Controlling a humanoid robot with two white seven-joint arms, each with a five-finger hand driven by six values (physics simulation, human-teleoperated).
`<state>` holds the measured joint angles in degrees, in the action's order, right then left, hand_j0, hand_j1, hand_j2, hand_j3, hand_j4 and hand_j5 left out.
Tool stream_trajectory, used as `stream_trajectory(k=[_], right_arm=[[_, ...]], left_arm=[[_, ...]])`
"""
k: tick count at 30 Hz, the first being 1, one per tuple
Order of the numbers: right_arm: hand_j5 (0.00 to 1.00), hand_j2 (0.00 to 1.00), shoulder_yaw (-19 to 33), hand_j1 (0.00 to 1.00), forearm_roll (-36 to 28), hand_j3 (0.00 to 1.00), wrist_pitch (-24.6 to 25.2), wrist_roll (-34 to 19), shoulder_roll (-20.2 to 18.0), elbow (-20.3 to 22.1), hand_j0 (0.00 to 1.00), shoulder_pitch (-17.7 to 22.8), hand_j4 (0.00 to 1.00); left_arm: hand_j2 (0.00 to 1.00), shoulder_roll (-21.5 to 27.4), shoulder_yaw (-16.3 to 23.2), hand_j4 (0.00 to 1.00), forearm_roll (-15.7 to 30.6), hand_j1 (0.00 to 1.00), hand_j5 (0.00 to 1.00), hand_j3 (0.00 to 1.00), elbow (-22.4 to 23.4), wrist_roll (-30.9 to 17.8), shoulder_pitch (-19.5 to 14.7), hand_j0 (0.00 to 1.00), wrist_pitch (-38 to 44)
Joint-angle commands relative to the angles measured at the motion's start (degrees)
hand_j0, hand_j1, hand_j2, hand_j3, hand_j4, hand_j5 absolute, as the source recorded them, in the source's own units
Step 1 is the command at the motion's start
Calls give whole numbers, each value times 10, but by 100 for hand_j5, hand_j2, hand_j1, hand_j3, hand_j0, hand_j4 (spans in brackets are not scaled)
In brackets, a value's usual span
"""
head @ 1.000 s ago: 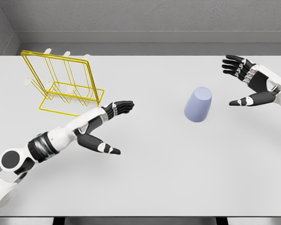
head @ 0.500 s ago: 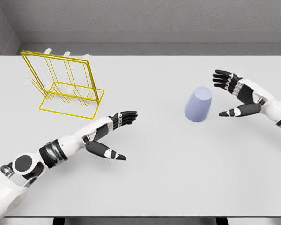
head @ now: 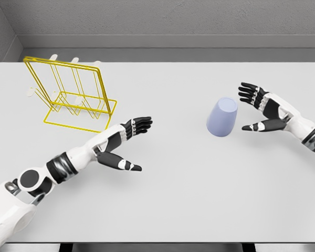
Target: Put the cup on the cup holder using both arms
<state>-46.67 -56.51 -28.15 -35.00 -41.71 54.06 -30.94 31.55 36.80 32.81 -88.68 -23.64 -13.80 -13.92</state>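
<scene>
— Right hand [head: 266, 110], fingers spread and holding nothing, hovers just beside the cup [head: 222, 117] on the table [head: 199, 199]. Which way does the cup lie from it?

— Toward the picture's left of the palm, near but not touching. The palm faces the cup, thumb low, fingers high.

— And the left hand [head: 123, 144]?

— Also open and empty, well apart from the cup, out in the middle of the table. The right is plainly the nearer.

— How does the cup sit?

— Upside down, by the look of it: the closed, narrower end shows on top, the wider end meets the table. Its long axis runs near vertical, leaning slightly to the upper right in the head view. Whether the rim rests flat is hard to tell.

— Where is the holder [head: 71, 94]?

— Far left, a yellow wire rack near the table's back corner, well apart from the cup. The left hand lies between the two.

— So the coming move?

— Likely the right hand closes sideways on the cup wall, across the axis, and carries it left toward the other hand.
</scene>
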Motion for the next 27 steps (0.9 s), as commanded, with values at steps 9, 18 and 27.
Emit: stream_trajectory(k=[9, 18, 27], right_arm=[[100, 100, -4, 100, -2, 100, 1, 0, 34, -11, 100, 3, 100], [100, 100, -7, 100, -2, 100, 0, 0, 44, -17, 100, 3, 100], [100, 100, -6, 100, 18, 100, 0, 0, 56, -17, 100, 4, 100]], left_arm=[[100, -19, 0, 100, -2, 100, 100, 100, 25, 0, 0, 100, -4], [100, -18, 0, 100, -2, 100, 100, 100, 25, 0, 0, 100, -4], [100, -17, 0, 100, -1, 100, 100, 100, 24, 0, 0, 100, -4]])
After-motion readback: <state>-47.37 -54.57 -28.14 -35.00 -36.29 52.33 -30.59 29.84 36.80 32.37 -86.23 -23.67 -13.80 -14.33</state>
